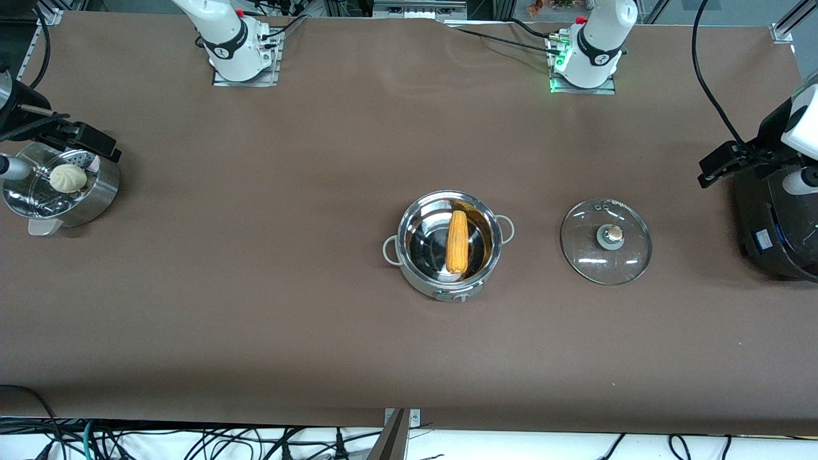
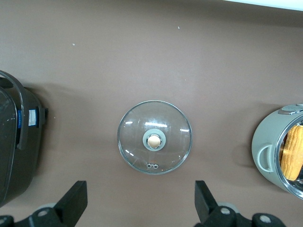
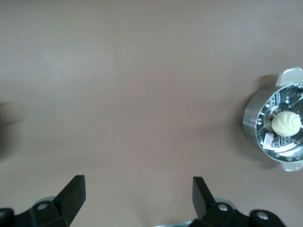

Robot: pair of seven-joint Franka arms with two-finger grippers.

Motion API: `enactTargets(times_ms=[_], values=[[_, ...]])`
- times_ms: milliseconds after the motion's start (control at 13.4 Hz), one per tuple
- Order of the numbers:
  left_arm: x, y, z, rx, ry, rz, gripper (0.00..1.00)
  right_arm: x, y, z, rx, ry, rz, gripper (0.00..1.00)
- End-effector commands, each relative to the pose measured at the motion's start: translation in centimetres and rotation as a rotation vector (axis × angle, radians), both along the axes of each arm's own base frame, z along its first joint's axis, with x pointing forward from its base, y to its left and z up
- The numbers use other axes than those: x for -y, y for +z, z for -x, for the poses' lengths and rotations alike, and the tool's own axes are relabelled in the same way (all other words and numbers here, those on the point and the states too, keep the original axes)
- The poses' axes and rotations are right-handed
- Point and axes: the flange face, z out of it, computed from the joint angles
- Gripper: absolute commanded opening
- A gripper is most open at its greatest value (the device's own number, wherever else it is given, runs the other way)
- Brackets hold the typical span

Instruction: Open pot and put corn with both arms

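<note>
The pot (image 1: 448, 246) stands open near the middle of the table (image 1: 255, 287), with the corn (image 1: 457, 241) lying inside it.

The left gripper (image 2: 141, 201) hangs with its fingers spread wide and nothing between them, high over the left arm's end of the table; in the front view it shows at the edge of the picture (image 1: 725, 163), above the black rice cooker (image 1: 776, 223). The right gripper (image 3: 138, 198) is likewise released and empty; in the front view it hovers by the steamer basket (image 1: 61, 185) at the right arm's end (image 1: 89, 144).

Only the front view shows the whole layout. The left wrist view looks straight down on the glass lid (image 2: 154, 137), with the rice cooker (image 2: 19, 142) at nine o'clock from it and a slice of the pot (image 2: 279, 153) with the corn (image 2: 292, 151) at three o'clock. The right wrist view shows bare table and the steamer basket (image 3: 277, 127) holding a white bun (image 3: 286, 123).

The lid (image 1: 606, 241) lies flat on the table at three o'clock from the pot, knob up, apart from it. The corn is yellow-orange and husked, running from twelve to six o'clock across the shiny steel bottom, its lower end near the wall. The pot's grey loop handles sit at about two and eight o'clock.
</note>
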Motion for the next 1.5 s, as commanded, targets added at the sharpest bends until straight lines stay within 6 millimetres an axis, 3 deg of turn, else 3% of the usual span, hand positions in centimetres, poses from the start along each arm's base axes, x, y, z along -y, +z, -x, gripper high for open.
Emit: enactTargets(times_ms=[0, 299, 523, 1421], values=[[0.0, 0.6, 0.3, -0.006, 0.008, -0.002, 1.00, -0.1, -0.2, 1.6, 0.028, 0.059, 0.019, 1.00], [-0.1, 0.5, 0.3, -0.008, 0.008, -0.002, 1.00, -0.2, -1.9, 0.7, -0.007, 0.067, 0.024, 1.00], [0.0, 0.5, 0.3, -0.008, 0.007, -0.002, 1.00, -0.3, -2.0, -0.7, -0.011, 0.073, 0.026, 1.00], [-0.1, 0.6, 0.3, -0.006, 0.008, 0.000, 1.00, 0.1, -2.4, -1.5, -0.011, 0.075, 0.048, 1.00]])
